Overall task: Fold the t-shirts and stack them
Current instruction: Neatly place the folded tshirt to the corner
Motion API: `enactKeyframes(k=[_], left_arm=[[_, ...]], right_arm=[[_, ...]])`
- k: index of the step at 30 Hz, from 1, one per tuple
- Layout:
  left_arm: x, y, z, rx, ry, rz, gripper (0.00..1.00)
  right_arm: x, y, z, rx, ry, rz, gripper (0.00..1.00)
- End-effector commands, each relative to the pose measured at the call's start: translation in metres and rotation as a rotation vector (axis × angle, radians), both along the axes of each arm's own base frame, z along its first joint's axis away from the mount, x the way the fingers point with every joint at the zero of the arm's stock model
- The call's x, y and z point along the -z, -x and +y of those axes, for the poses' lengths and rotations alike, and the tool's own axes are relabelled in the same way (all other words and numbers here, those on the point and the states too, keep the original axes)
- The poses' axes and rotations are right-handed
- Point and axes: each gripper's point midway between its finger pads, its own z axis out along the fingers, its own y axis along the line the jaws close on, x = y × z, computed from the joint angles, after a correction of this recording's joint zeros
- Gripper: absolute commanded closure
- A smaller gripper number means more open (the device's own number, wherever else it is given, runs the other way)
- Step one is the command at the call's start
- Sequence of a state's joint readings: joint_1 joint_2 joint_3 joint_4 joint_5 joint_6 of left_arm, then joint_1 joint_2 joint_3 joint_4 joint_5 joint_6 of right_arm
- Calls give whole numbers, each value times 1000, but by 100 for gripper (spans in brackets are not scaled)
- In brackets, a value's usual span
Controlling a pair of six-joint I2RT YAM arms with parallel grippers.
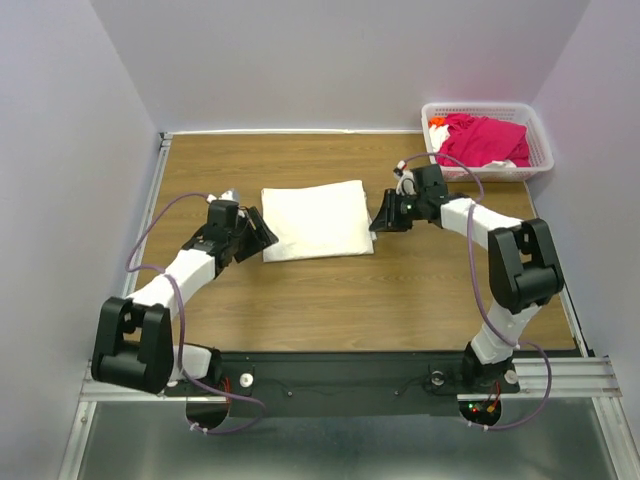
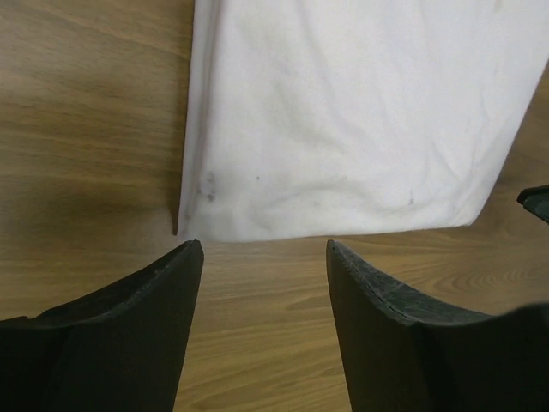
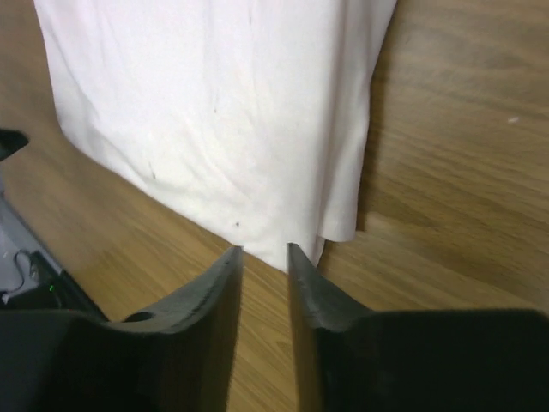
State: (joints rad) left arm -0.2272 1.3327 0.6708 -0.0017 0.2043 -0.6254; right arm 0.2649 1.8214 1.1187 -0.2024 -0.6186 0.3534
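Two grippers flank one folded shirt. The left gripper (image 1: pixel 264 234) stands wide open with nothing in it. Just ahead of its tips, and a little to its left, lies the near-left corner of the off-white t-shirt (image 2: pixel 352 112), apart from both fingers.

The shirt itself lies as a flat, oblong packet on the table (image 1: pixel 330 300), between the two grippers.

The right gripper (image 3: pixel 264 251) has its jaws drawn close with only a slim gap, and it holds nothing. The shirt's other near corner sits just beyond its tips, slightly to its right.

Well behind the right gripper, the magenta-pink t-shirt (image 1: pixel 485 138) is bunched in the white basket (image 1: pixel 540 150).

The off-white shirt looks nearly or fully folded. If another fold is meant, the right jaws need to open first. Each gripper should then slide low under its corner and catch every layer. Both should lift together and evenly so the packet does not skew or fall open. If not, the pink shirt is next, and the arms should back off without dragging the cloth.
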Motion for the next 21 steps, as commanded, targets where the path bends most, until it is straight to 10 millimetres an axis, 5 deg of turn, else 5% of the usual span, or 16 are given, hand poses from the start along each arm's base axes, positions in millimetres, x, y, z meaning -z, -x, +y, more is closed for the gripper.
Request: enactKeyframes(k=[1,5,9,21], left_arm=[[-46,-15,26,-52,-131,-116,23],[-78,-25,54,-126,-272,-194,13],[-97,-23,73,-183,-350,-246,7],[-107,-3,118,-306,-526,-304,7]], right_arm=[[-38,-27,-11,96,151,-153,59],[-45,-39,-12,145,272,-174,44],[-27,-41,-6,146,357,-145,37],[11,-70,16,191,399,-81,36]])
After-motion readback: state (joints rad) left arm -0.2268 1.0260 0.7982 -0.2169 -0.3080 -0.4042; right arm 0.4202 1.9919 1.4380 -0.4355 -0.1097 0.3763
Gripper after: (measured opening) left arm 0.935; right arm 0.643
